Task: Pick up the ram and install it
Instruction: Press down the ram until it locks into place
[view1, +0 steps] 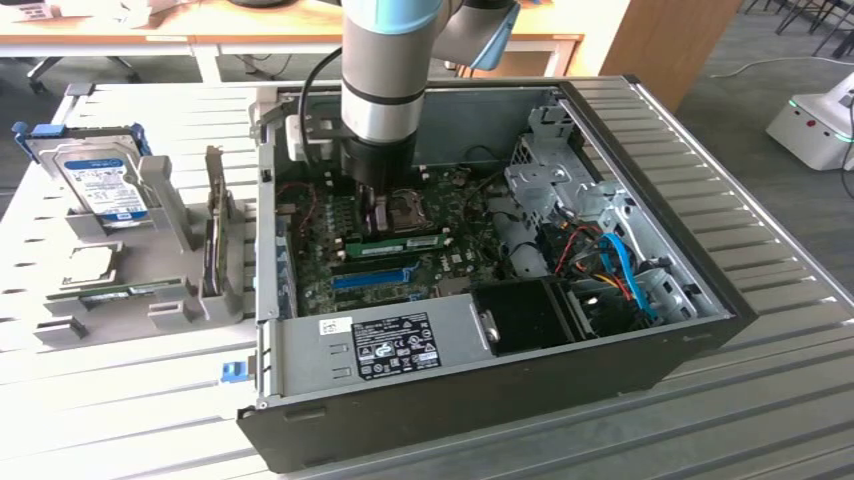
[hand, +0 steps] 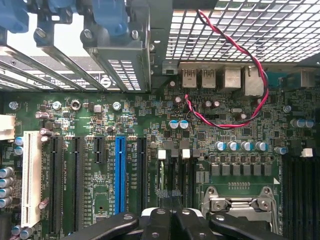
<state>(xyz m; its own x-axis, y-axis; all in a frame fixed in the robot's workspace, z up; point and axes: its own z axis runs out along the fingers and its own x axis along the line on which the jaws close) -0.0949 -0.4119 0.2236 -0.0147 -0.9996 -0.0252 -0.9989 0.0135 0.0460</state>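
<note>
Gripper (view1: 380, 205) down inside the PC case (view1: 641, 340), jaws together over the motherboard (hand: 210, 125), ram (view1: 400, 243) seated in its slot just beside; judged risk: pressing off-centre would leave it tilted, unlatched.

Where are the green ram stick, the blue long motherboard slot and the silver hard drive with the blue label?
green ram stick (view1: 402, 243), exterior view, middle of its face.
blue long motherboard slot (hand: 119, 175), wrist view, mid-length.
silver hard drive (view1: 106, 186), exterior view, its blue label.
</note>
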